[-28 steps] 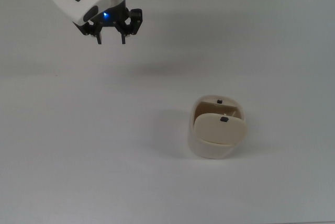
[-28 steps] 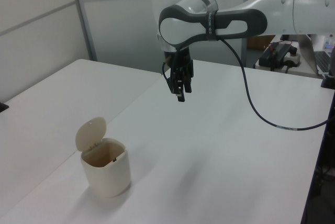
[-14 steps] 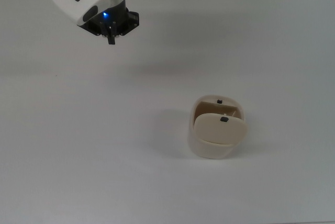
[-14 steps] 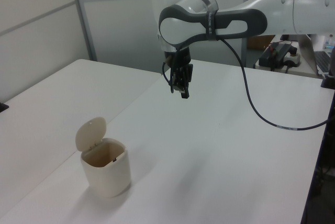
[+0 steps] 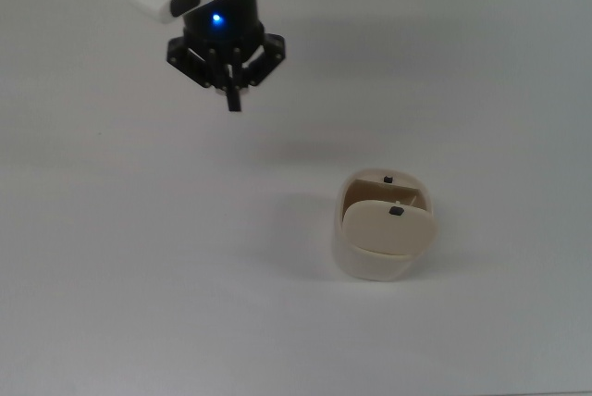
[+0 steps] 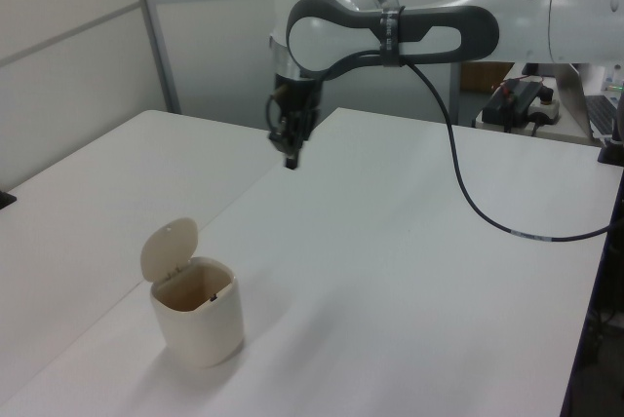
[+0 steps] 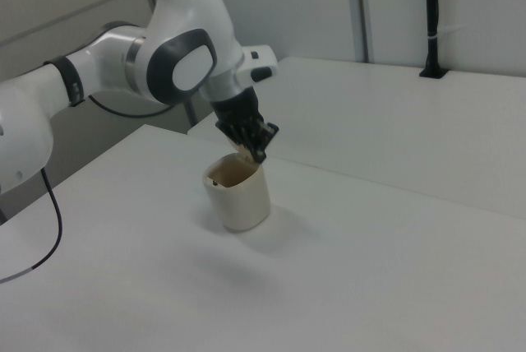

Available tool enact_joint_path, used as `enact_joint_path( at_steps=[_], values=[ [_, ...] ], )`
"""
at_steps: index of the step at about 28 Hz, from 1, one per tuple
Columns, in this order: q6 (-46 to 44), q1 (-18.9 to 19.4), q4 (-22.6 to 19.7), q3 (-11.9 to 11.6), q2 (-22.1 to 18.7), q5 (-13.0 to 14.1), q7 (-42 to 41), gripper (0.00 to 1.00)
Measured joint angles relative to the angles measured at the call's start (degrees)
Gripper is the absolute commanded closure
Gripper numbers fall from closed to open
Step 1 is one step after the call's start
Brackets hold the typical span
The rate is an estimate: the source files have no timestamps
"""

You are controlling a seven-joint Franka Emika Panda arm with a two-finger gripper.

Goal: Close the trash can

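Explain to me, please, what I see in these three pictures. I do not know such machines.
It is a white robot arm with a small black gripper at its end; the two fingers are closed and hold nothing. One camera looks down from above, and two others look from opposite sides of a white table. On the table stands a small cream trash can, and its flat lid stands up, open. The gripper hangs in the air, away from the can and not touching it.
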Motion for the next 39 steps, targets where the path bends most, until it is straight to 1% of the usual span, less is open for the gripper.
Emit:
enact_joint_path(
  at_steps=[4, 7, 12, 19, 23, 30, 39],
  values=[
    [8.9, 0.08, -0.1, 3.11, 0.52, 0.32, 3.84, 1.0],
    [17.04, 0.15, -0.25, 5.68, 1.9, 0.32, 7.16, 1.0],
    [28.76, 0.18, -0.33, 8.77, 5.44, 0.32, 11.22, 1.0],
    [38.66, 0.2, -0.31, 11.87, 9.76, 0.32, 13.13, 1.0],
    [40.04, 0.36, -0.3, 13.13, 11.18, 0.31, 13.14, 1.0],
    [39.34, 1.98, -0.98, 13.63, 11.64, 0.31, 13.16, 1.0],
    [29.94, 2.37, -1.87, 13.61, 11.63, 0.02, 13.17, 1.0]
  ],
)
